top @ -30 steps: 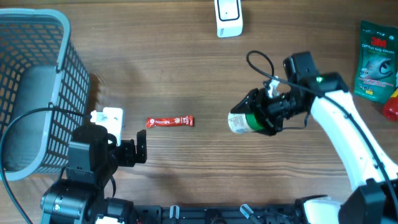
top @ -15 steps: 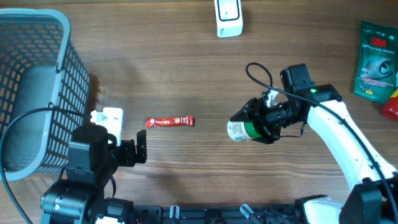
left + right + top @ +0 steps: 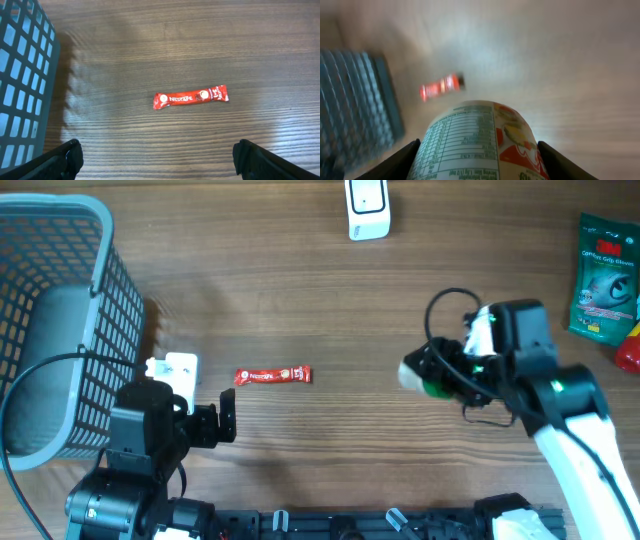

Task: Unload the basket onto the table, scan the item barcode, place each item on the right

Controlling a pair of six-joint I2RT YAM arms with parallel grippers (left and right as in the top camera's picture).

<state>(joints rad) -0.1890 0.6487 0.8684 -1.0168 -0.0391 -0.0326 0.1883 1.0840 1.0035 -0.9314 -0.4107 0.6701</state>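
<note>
Right gripper [image 3: 437, 375]: I see it partly open, clamped around a white-and-green container [image 3: 477, 140], nutrition panel facing the wrist camera.
Container position: in that grip, right of table centre, well apart from the white scanner [image 3: 367, 208] at the far edge.
Left gripper [image 3: 157, 155]: jaws spread wide, holding nothing; a Nescafé sachet [image 3: 190, 97] lies ahead.

Green-wht labelled bottle [image 3: 418, 378] sideways, white end left.

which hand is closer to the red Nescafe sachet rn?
Left. The left hand is open on the robot's side of the sachet, a little to its left. The right hand, gripping a bottle, is farther off to the sachet's right.
</note>
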